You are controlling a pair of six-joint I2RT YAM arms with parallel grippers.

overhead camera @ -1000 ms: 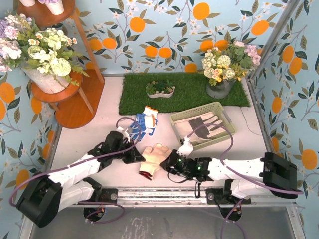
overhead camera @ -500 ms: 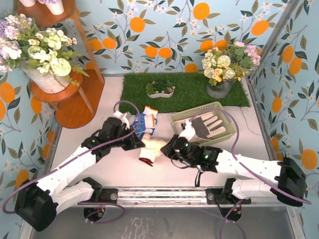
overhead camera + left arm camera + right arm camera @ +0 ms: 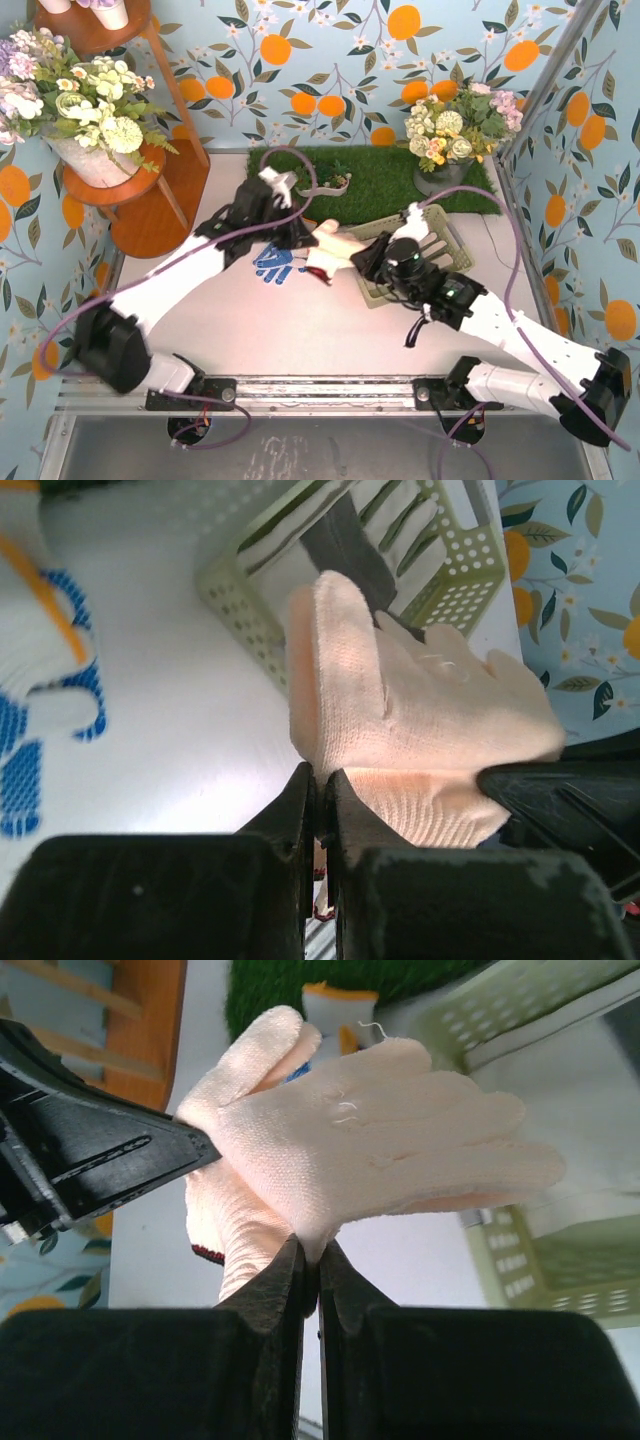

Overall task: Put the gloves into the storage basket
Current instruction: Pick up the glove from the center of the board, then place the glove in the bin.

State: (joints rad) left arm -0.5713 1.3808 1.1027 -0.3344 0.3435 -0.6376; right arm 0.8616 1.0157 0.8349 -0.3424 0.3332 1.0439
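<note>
Glove (image 3: pixel 380 1150): knitted peach, limp | left pincer (image 3: pixel 320 780) and right pincer (image 3: pixel 310 1250) both clenched on it | basket (image 3: pixel 245 615): pale-green perforated plastic

Top camera: high behind the bases, I look down, distant. Wrist cameras: close, facing along their jaws. All share the peach glove (image 3: pixel 400 710) at the jaw tips, basket (image 3: pixel 240 600) beyond.
</note>
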